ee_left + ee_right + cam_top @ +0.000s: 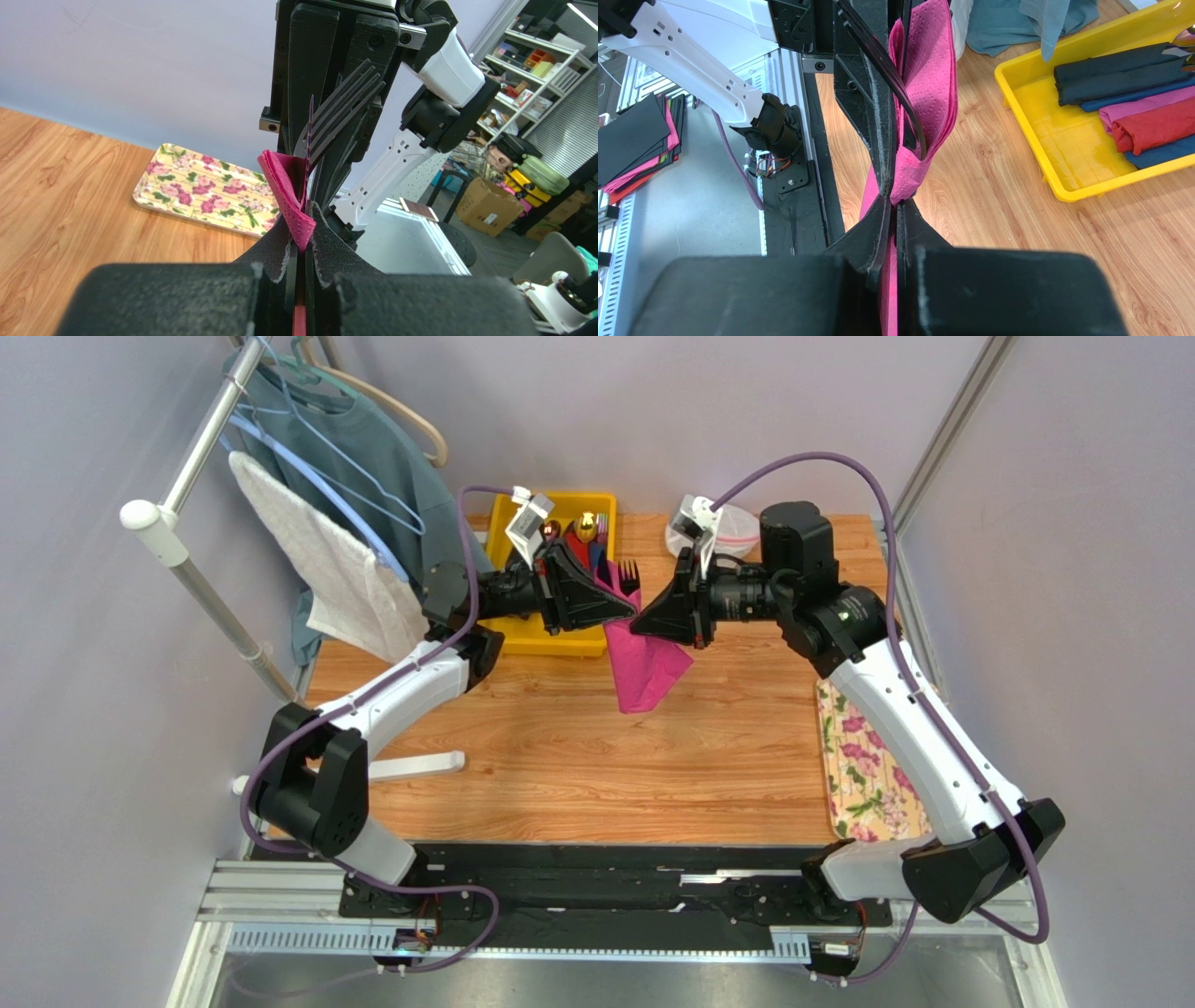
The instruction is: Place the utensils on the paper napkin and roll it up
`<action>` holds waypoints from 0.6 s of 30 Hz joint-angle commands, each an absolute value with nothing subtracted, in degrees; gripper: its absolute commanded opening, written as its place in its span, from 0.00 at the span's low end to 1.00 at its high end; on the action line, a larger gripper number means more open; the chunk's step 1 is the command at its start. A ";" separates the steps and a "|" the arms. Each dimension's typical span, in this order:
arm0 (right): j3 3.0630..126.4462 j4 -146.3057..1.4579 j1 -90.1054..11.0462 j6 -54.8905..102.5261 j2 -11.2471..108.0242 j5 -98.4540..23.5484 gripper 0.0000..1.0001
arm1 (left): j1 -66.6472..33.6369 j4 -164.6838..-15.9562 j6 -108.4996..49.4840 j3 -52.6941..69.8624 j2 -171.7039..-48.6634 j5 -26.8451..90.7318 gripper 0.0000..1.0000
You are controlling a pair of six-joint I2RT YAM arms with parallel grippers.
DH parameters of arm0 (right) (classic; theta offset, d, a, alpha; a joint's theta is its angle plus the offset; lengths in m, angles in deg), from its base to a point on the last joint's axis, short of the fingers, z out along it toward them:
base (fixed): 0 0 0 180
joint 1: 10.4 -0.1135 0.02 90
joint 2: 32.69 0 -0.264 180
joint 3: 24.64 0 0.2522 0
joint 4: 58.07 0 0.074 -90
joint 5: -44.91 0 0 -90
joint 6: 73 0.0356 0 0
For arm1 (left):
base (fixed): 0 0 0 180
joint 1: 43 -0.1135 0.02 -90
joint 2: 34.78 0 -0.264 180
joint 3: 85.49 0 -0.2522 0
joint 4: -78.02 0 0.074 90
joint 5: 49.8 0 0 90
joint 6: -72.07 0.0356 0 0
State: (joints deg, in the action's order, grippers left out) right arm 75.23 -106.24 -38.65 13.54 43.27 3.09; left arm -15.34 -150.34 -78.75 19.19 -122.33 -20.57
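The magenta-pink paper napkin [650,672] hangs folded in mid-air above the table, held between both grippers. My left gripper [615,611] is shut on its edge; the wrist view shows the pink fold pinched between the jaws [303,241]. A dark fork [344,105] stands tines-up inside the folded napkin [284,185], and its tines show from above [629,577]. My right gripper [648,620] faces the left one, tip to tip. It is shut [892,210] on the napkin [931,77], with a slim dark utensil handle [878,63] pressed against the napkin.
A yellow bin [526,637] with rolled cloths and gold-headed cutlery [582,525] sits just behind the left gripper. A white mesh pouch [716,532] lies at the back. The floral tray [870,770] lies at the right edge. A clothes rack [337,504] stands back left.
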 commanded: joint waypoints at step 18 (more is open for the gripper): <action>73.15 -113.48 -36.07 12.52 35.87 -3.88 0.69 | -16.99 -154.05 -85.16 14.75 -123.29 -18.33 0.00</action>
State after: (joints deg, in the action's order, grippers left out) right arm 74.22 -110.55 -37.69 13.58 38.07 -2.59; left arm -16.92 -150.72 -84.14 17.38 -124.77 -19.02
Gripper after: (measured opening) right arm 0.727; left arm 0.029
